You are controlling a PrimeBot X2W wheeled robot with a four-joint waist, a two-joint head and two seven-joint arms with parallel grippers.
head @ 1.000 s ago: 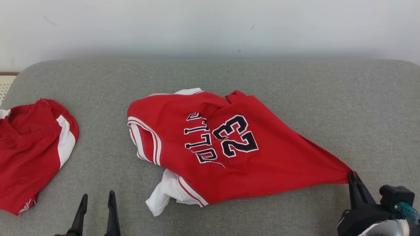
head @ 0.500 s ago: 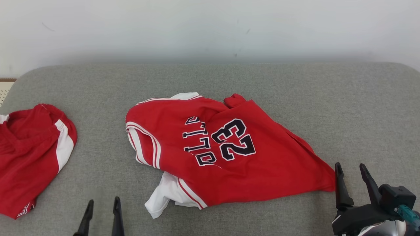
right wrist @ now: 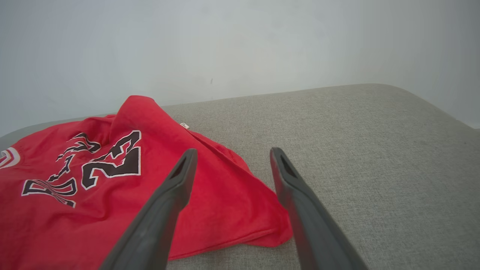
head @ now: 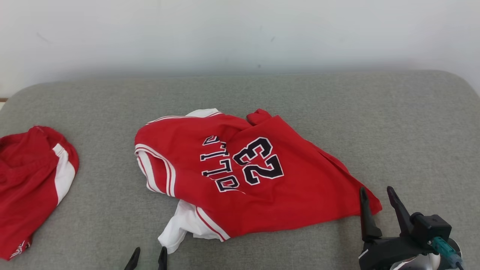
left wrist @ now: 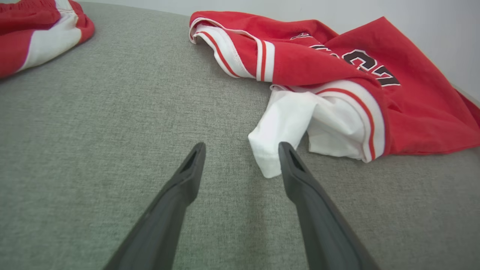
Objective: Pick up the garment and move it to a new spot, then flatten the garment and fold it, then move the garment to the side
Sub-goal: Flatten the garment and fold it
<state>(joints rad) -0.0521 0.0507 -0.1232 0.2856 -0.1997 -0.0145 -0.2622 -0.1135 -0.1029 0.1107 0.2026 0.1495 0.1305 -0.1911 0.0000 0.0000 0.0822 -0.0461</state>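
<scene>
The garment, a red jersey (head: 243, 176) with a dark "23" and white-trimmed sleeves, lies crumpled in the middle of the grey cushion (head: 375, 120). Its pointed right corner (right wrist: 262, 225) rests flat on the cushion, below and between the spread fingers of my right gripper (head: 376, 190), which is open and holds nothing. In the right wrist view the right gripper (right wrist: 233, 152) looks over that corner. My left gripper (head: 150, 249) stands open at the bottom edge, just short of the jersey's white sleeve (left wrist: 285, 127). The left wrist view has the left gripper (left wrist: 242, 148) empty above bare cushion.
A second red-and-white garment (head: 30, 187) lies bunched at the cushion's left edge, also top left in the left wrist view (left wrist: 33, 30). A white wall (head: 240, 33) rises behind the cushion. Bare grey cushion stretches right of and behind the jersey.
My right gripper has opened and let go of the jersey's right corner, which slackened and dropped onto the cushion. The head camera has shifted, so the whole picture sits further left.
</scene>
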